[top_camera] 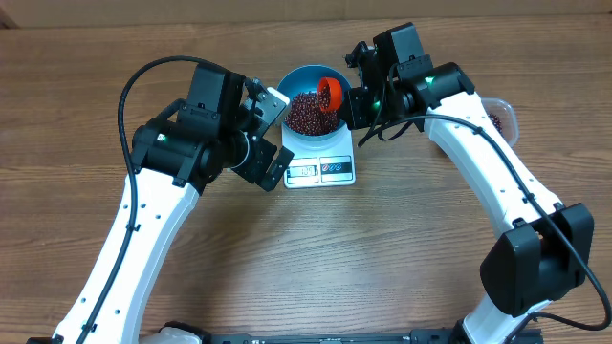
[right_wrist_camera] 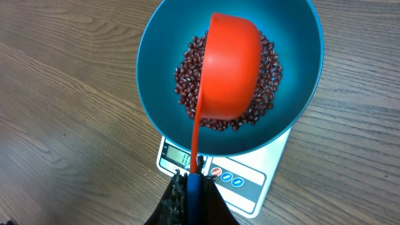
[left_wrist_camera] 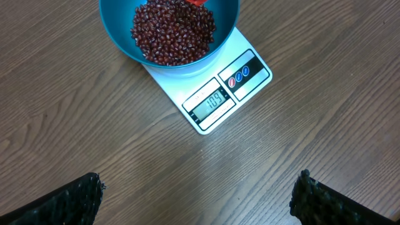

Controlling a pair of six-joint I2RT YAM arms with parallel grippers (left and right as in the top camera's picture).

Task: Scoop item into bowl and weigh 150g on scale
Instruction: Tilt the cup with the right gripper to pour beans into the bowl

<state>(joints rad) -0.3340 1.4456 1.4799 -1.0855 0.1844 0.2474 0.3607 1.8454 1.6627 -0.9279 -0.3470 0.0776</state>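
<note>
On the wooden tabletop (top_camera: 382, 268), toward its far edge, the scale (top_camera: 320, 169) sits with the bowl (top_camera: 292, 78) on its platform. Most of the white platform is hidden under the bowl, so only the display and button strip stick out at the near edge. In the left wrist view the display (left_wrist_camera: 209, 101) shows lit digits, but they are too small to read with certainty. In the right wrist view the scoop's thin handle crosses part of them.

The beans (top_camera: 308, 113) lie as a loose dark red-brown heap in the bottom of the bowl, with its smooth teal walls bare above them. An orange-red scoop (right_wrist_camera: 231, 69) hangs over the heap, tipped with its rounded back toward the wrist camera. It covers the middle of the pile, and beans show inside its cup in the overhead view.

The right gripper (right_wrist_camera: 190, 194) is clamped tight on the end of the scoop handle, and its fingers are cut off by the bottom of the frame. The left gripper (left_wrist_camera: 199, 187) hangs just beside the scale with its jaws spread wide and nothing between them. Only the two dark fingertips show, at the lower corners of its own view.

A clear tub (top_camera: 504, 117) sits at the right, mostly hidden behind the right arm.
</note>
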